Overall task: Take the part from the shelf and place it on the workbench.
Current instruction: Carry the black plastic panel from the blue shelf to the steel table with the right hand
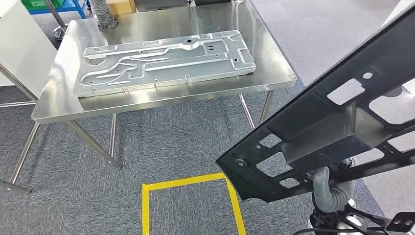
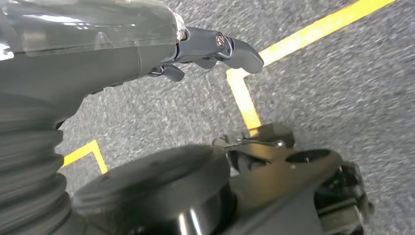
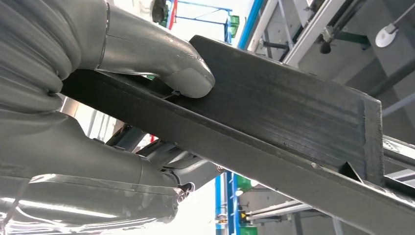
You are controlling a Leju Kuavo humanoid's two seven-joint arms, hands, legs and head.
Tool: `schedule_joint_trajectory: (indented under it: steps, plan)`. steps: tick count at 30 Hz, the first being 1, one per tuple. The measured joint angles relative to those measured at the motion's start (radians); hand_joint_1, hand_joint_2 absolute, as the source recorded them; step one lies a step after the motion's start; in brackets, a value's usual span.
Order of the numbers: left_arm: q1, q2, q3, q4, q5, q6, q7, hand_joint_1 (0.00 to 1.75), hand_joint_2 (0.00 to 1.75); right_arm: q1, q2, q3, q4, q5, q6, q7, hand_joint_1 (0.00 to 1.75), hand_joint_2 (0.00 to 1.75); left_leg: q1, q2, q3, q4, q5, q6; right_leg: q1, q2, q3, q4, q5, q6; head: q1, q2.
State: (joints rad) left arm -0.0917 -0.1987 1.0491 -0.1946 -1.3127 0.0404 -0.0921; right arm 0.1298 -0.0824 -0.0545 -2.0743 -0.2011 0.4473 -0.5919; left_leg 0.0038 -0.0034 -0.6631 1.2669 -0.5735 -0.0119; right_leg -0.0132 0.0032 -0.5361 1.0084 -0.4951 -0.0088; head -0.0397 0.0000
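A long black part [image 1: 323,122] with cut-out windows slants up across the right of the head view, above the carpet and short of the steel workbench [image 1: 264,63]. My right hand [image 1: 327,190] grips it from beneath. In the right wrist view, the thumb [image 3: 181,73] presses on one face of the black part [image 3: 274,112], and the rest of the right hand [image 3: 98,161] wraps under its edge. My left hand [image 2: 147,49] hangs over the carpet, holding nothing, its fingers [image 2: 230,46] extended. A silver stamped panel [image 1: 161,61] lies flat on the workbench.
A yellow tape square [image 1: 186,182] marks the grey carpet in front of the workbench. A ribbed hose [image 1: 103,14] and a cardboard box [image 1: 120,6] stand at the bench's far edge. A white board [image 1: 22,44] leans at the left.
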Motion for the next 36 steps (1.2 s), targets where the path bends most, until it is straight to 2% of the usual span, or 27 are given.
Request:
schedule_joint_trajectory:
  steps: [1,2,3,4,6,8,9,10,12,13,14,15,17,18,19,22,24,25,26,27,28,29,30,32,33,34,36]
  plan:
    - [0.001,0.001,0.0,0.0,0.0,0.0,0.001,0.0,1.75,0.004,0.0,0.0,-0.003,0.0,0.0,-0.001,1.75,1.75,-0.001,0.0,0.02,-0.066,0.052,0.006,0.001,0.002,0.012,0.0,-0.008,0.001,0.0,0.0]
    - [0.003,0.002,0.0,0.0,0.0,0.0,0.003,0.0,1.75,0.007,0.0,0.0,-0.005,0.0,-0.001,-0.002,1.75,1.75,-0.004,0.0,0.045,-0.131,0.092,0.013,0.002,0.003,0.022,-0.001,-0.015,0.003,0.0,0.0]
    - [0.004,0.003,0.0,0.0,0.0,0.0,0.005,0.0,1.75,0.009,0.0,0.0,-0.007,0.001,-0.001,-0.002,1.75,1.75,-0.007,0.0,0.067,-0.187,0.117,0.02,0.003,0.005,0.029,-0.001,-0.021,0.007,0.0,0.0]
    - [0.005,0.004,0.0,0.0,0.0,-0.001,0.007,0.0,1.75,0.011,0.0,0.0,-0.009,0.002,0.0,-0.003,1.75,1.75,-0.01,0.0,0.081,-0.222,0.126,0.024,0.004,0.006,0.031,-0.002,-0.025,0.011,0.0,0.0]
    - [0.007,0.005,0.0,0.0,0.002,-0.001,0.009,0.0,1.75,0.013,0.0,0.0,-0.01,0.003,0.002,-0.004,1.75,1.75,-0.013,0.0,0.088,-0.243,0.117,0.03,0.003,0.007,0.031,-0.006,-0.028,0.022,0.0,0.0]
    - [0.009,0.005,0.0,0.0,0.006,-0.001,0.01,0.0,1.75,0.011,0.0,0.0,-0.013,0.002,0.005,-0.003,1.75,1.75,-0.007,-0.001,0.1,-0.261,0.117,0.037,0.003,0.005,0.035,-0.004,-0.036,0.033,0.0,0.0]
    - [0.009,0.005,0.0,0.0,0.008,-0.001,0.01,0.0,1.75,0.007,0.0,0.0,-0.014,0.002,0.008,-0.002,1.75,1.75,-0.003,-0.001,0.11,-0.271,0.117,0.042,0.003,0.004,0.026,0.021,-0.049,0.038,0.0,0.0]
    - [0.009,0.005,0.0,0.0,0.01,0.0,0.01,0.0,1.75,0.002,0.0,0.0,-0.015,0.001,0.011,0.0,1.75,1.75,0.0,0.0,0.119,-0.279,0.117,0.046,0.002,0.003,0.003,0.067,-0.069,0.041,0.0,0.0]
    - [0.008,0.005,0.0,0.0,0.013,0.001,0.01,0.0,1.75,-0.004,0.0,0.0,-0.012,-0.001,0.017,0.002,1.75,1.75,-0.002,0.0,0.128,-0.281,0.109,0.052,-0.001,0.002,-0.082,0.204,-0.116,0.048,0.0,0.0]
    - [0.009,0.005,0.0,0.0,0.014,0.001,0.01,0.0,1.75,-0.005,0.0,0.001,-0.009,-0.002,0.018,0.002,1.75,1.75,-0.002,0.0,0.133,-0.281,0.103,0.053,-0.002,0.002,-0.121,0.257,-0.123,0.051,0.0,0.0]
    - [0.01,0.005,0.0,0.0,0.015,0.002,0.01,0.0,1.75,-0.006,0.0,0.001,-0.007,-0.003,0.019,0.002,1.75,1.75,-0.002,-0.001,0.14,-0.28,0.097,0.052,-0.004,0.002,-0.145,0.277,-0.11,0.054,0.0,0.0]
    - [0.012,0.005,0.001,0.0,0.015,0.002,0.01,0.0,1.75,-0.008,0.0,0.001,-0.004,-0.004,0.019,0.002,1.75,1.75,-0.001,-0.002,0.149,-0.28,0.089,0.05,-0.006,0.002,-0.148,0.255,-0.075,0.056,0.0,0.0]
    - [0.013,0.004,0.001,0.0,0.015,0.002,0.01,0.0,1.75,-0.013,0.0,0.001,-0.001,-0.006,0.019,0.002,1.75,1.75,-0.001,-0.005,0.172,-0.278,0.07,0.043,-0.009,0.0,-0.108,0.131,0.02,0.056,0.0,0.0]
    - [0.013,0.003,0.001,0.0,0.015,0.002,0.01,0.0,1.75,-0.016,0.0,0.001,0.001,-0.007,0.019,0.002,1.75,1.75,-0.003,-0.006,0.18,-0.275,0.06,0.038,-0.008,-0.001,-0.084,0.071,0.048,0.052,0.0,0.0]
    - [0.012,0.003,0.001,0.0,0.014,0.003,0.01,0.0,1.75,-0.018,0.0,0.001,0.002,-0.008,0.019,0.003,1.75,1.75,-0.005,-0.006,0.184,-0.274,0.052,0.032,-0.007,-0.002,-0.069,0.034,0.058,0.047,0.0,0.0]
    - [0.009,0.002,0.0,0.0,0.014,0.003,0.01,0.0,1.75,-0.023,0.0,0.001,0.005,-0.011,0.019,0.003,1.75,1.75,-0.006,-0.003,0.188,-0.278,0.039,0.016,-0.003,0.001,-0.059,0.013,0.042,0.028,0.0,0.0]
    - [0.007,0.002,0.0,0.0,0.014,0.004,0.009,0.0,1.75,-0.025,0.0,0.0,0.005,-0.013,0.019,0.003,1.75,1.75,-0.004,-0.002,0.18,-0.246,0.019,0.004,-0.007,0.001,-0.048,0.003,0.036,0.016,0.0,0.0]
    - [0.007,0.002,0.0,0.0,0.014,0.004,0.009,0.0,1.75,-0.026,0.0,0.0,0.005,-0.014,0.02,0.003,1.75,1.75,-0.002,-0.002,0.158,-0.199,-0.002,-0.001,-0.009,-0.001,-0.04,0.0,0.033,0.011,0.0,0.0]
    - [0.007,0.002,0.001,0.0,0.015,0.004,0.008,0.0,1.75,-0.026,0.0,0.0,0.005,-0.014,0.02,0.003,1.75,1.75,0.0,-0.002,0.121,-0.132,-0.027,-0.006,-0.009,-0.002,-0.034,-0.002,0.028,0.007,0.0,0.0]
    - [0.006,0.002,0.001,0.0,0.016,0.004,0.008,0.0,1.75,-0.027,0.0,0.0,0.006,-0.014,0.02,0.003,1.75,1.75,0.001,-0.002,0.075,-0.057,-0.051,-0.009,-0.008,-0.004,-0.029,-0.002,0.022,0.005,0.0,0.0]
    - [0.004,0.002,0.001,0.0,0.016,0.004,0.007,0.0,1.75,-0.027,0.0,0.0,0.006,-0.014,0.02,0.003,1.75,1.75,0.002,-0.002,0.034,0.004,-0.062,-0.011,-0.008,-0.004,-0.023,-0.002,0.017,0.005,0.0,0.0]
    - [0.003,0.002,0.001,0.0,0.016,0.004,0.007,0.0,1.75,-0.027,0.0,0.0,0.007,-0.015,0.02,0.003,1.75,1.75,0.002,-0.001,0.006,0.033,-0.053,-0.011,-0.008,-0.003,-0.014,-0.002,0.01,0.005,0.0,0.0]
    - [0.001,0.002,0.002,0.0,0.016,0.005,0.008,0.0,1.75,-0.027,0.0,0.0,0.007,-0.016,0.021,0.003,1.75,1.75,0.002,-0.001,-0.004,0.024,-0.022,-0.01,-0.008,-0.002,-0.004,-0.002,0.002,0.006,0.0,0.0]
    - [0.003,0.003,0.002,0.0,0.015,0.006,0.009,0.0,1.75,-0.026,0.0,0.0,0.008,-0.019,0.022,0.003,1.75,1.75,0.002,-0.001,0.024,-0.091,0.078,-0.003,-0.009,0.001,0.021,-0.002,-0.015,0.011,0.0,0.0]
    - [0.005,0.003,0.002,0.0,0.015,0.007,0.009,0.0,1.75,-0.027,0.0,0.0,0.008,-0.021,0.024,0.003,1.75,1.75,0.0,-0.001,0.043,-0.149,0.115,0.001,-0.007,0.003,0.03,-0.001,-0.023,0.015,0.0,0.0]
    - [0.007,0.002,0.002,0.0,0.015,0.008,0.009,0.0,1.75,-0.026,0.0,-0.001,0.009,-0.022,0.026,0.002,1.75,1.75,-0.001,0.0,0.06,-0.196,0.132,0.007,-0.006,0.004,0.035,-0.001,-0.029,0.02,0.0,0.0]
    - [0.008,0.002,0.002,0.0,0.015,0.01,0.01,0.0,1.75,-0.026,0.0,-0.001,0.01,-0.024,0.031,0.001,1.75,1.75,-0.006,-0.001,0.072,-0.227,0.124,0.017,-0.002,0.005,0.036,-0.004,-0.034,0.032,0.0,0.0]
